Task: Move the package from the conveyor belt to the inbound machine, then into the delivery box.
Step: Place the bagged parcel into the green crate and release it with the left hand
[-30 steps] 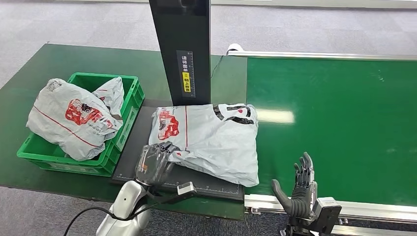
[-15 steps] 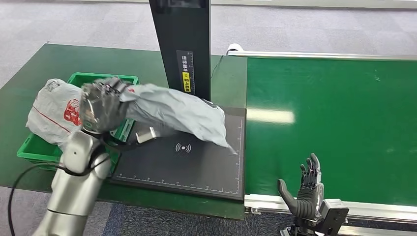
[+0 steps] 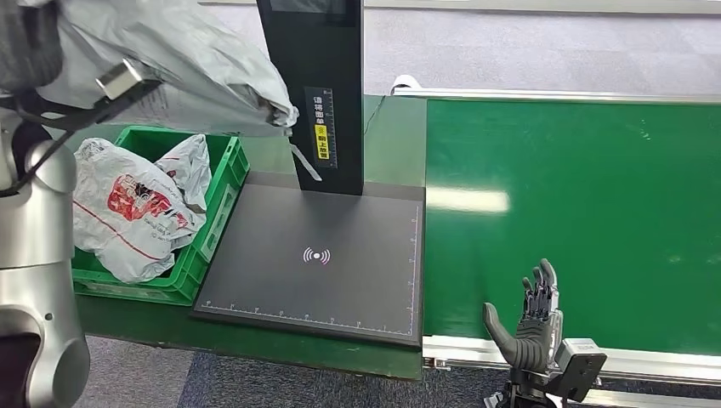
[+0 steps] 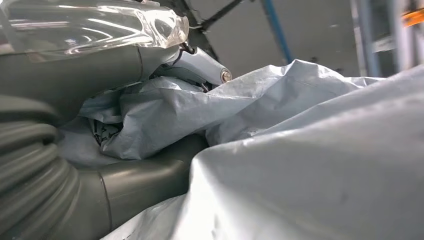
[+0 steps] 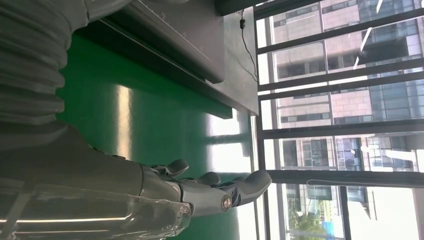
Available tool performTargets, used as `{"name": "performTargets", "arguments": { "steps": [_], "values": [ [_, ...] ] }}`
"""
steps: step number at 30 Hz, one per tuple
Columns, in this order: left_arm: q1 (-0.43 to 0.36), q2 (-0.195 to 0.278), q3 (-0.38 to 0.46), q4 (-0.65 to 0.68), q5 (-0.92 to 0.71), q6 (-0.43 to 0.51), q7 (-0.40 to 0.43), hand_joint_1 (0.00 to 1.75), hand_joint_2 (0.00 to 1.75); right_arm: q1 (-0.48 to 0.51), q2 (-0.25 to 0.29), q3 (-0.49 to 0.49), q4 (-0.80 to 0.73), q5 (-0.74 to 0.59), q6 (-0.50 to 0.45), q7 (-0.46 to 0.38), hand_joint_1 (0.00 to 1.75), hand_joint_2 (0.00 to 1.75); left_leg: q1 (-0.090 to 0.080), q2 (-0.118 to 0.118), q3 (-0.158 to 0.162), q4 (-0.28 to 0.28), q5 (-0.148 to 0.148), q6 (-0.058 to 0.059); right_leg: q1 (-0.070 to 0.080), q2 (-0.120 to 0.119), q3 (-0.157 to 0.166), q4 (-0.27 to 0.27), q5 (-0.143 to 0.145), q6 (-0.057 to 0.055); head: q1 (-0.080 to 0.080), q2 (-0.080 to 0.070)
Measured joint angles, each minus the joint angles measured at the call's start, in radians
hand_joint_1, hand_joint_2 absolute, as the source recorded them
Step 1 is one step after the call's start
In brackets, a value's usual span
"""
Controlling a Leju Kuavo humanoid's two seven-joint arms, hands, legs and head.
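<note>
My left hand (image 3: 30,42) is raised at the top left and grips a grey plastic package (image 3: 183,64) that hangs in the air above the green delivery box (image 3: 191,255). In the left wrist view the package (image 4: 300,160) is bunched between the thumb and fingers of the left hand (image 4: 150,85). The black inbound machine pad (image 3: 319,255) lies bare below its dark upright column (image 3: 313,85). My right hand (image 3: 525,327) stands open, fingers up, at the near edge of the green conveyor belt (image 3: 578,212). The right hand (image 5: 200,190) is empty in the right wrist view too.
The green box holds grey-and-red packages (image 3: 132,212) piled above its rim. The dark green table (image 3: 51,127) carries the box and the pad. A metal rail (image 3: 646,361) runs along the belt's near edge. Grey floor lies beyond.
My left arm has lifted the package off the pad and swung it up and left, over the green box. The right hand has hardly moved.
</note>
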Motion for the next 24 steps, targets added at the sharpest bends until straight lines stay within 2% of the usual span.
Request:
{"name": "performTargets", "arguments": {
  "steps": [4,8,11,16,20,24],
  "values": [
    [-0.047,0.029,0.05,0.1,-0.03,0.038,0.005,1.75,1.75,-0.01,-0.003,0.007,0.006,-0.007,-0.002,0.0,0.0,1.75,0.0,0.0,0.0,0.0,0.0,0.0,0.0,0.0,0.0,0.0,0.0,0.0,0.0,0.0],
    [-0.059,0.043,0.102,0.225,-0.053,0.089,0.013,1.75,1.75,-0.02,-0.012,0.02,0.014,-0.015,-0.003,0.0,0.0,1.75,0.0,0.0,0.0,0.0,0.0,0.0,0.0,0.0,0.0,0.0,0.0,0.0,0.0,0.0],
    [-0.045,0.046,0.145,0.322,-0.075,0.126,0.021,1.75,1.75,-0.025,-0.019,0.032,0.019,-0.021,-0.006,0.0,0.0,1.75,0.0,0.0,0.0,0.0,0.0,0.0,0.0,0.0,0.0,0.0,0.0,0.0,0.0,0.0],
    [0.016,0.042,0.21,0.429,-0.124,0.136,0.026,1.75,1.75,-0.026,-0.026,0.05,0.024,-0.025,-0.007,0.0,0.0,1.75,0.0,0.001,0.0,0.0,0.0,0.0,0.0,0.001,0.0,0.0,0.0,0.0,0.0,0.0],
    [0.095,0.035,0.238,0.493,-0.149,0.141,0.101,1.75,1.75,-0.023,-0.034,0.066,0.023,-0.05,-0.031,0.0,0.0,1.75,0.0,0.002,0.0,0.0,0.0,0.0,0.0,0.001,-0.001,0.0,0.0,0.0,0.0,0.0],
    [0.137,0.045,0.21,0.574,-0.157,0.142,0.219,1.75,1.75,-0.013,-0.053,0.102,0.019,-0.078,-0.052,0.0,0.0,1.75,0.0,0.002,-0.001,0.0,0.0,0.0,0.0,0.001,-0.001,0.0,0.0,0.0,0.0,0.0]
  ]
}}
